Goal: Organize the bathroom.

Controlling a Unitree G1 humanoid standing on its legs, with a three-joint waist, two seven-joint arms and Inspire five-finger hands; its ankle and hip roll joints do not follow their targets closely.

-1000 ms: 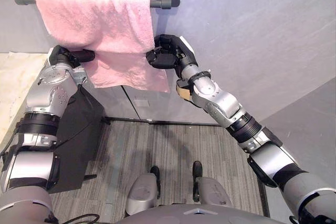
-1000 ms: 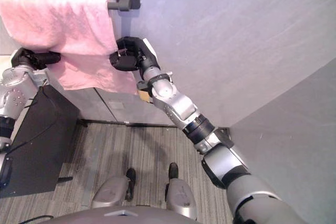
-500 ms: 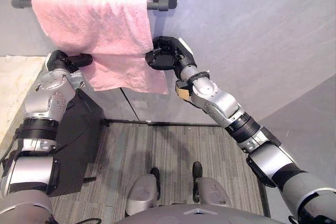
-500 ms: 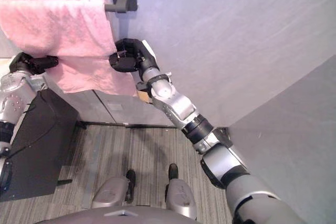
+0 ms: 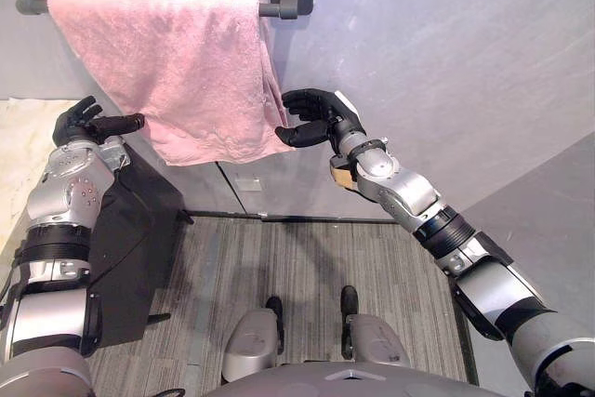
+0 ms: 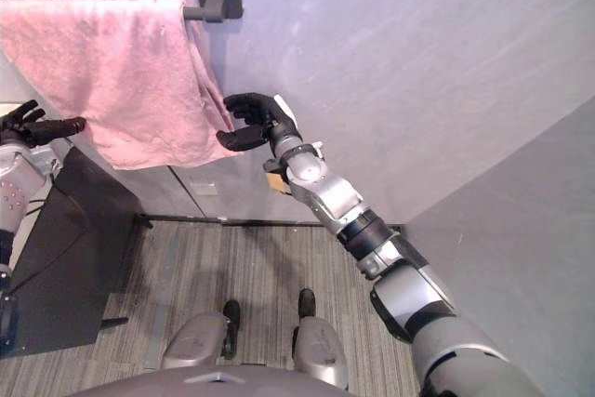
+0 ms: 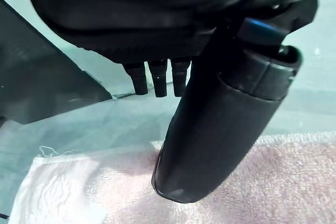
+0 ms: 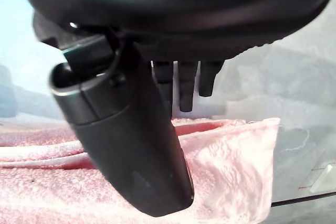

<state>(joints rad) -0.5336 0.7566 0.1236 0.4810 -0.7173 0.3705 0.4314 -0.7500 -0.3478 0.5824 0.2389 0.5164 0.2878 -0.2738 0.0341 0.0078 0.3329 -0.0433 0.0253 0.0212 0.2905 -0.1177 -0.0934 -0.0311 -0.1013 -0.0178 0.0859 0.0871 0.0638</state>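
You are looking at the towel (image 5: 177,72) hanging folded over the bar (image 5: 265,8) on the wall, its lower edge drooping free, so it is sitting where it belongs. Your left hand (image 5: 88,125) is hovering just beside its left edge, fingers spread and holding nothing. Your right hand (image 5: 311,118) is waiting at the right edge, fingers loosely parted and empty, probably because the hanging is done.

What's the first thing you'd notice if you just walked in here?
A big pink towel draped over a dark rail on the grey wall. The robot's left hand and right hand are open at its two lower corners. A black box stands on the floor, lower left.
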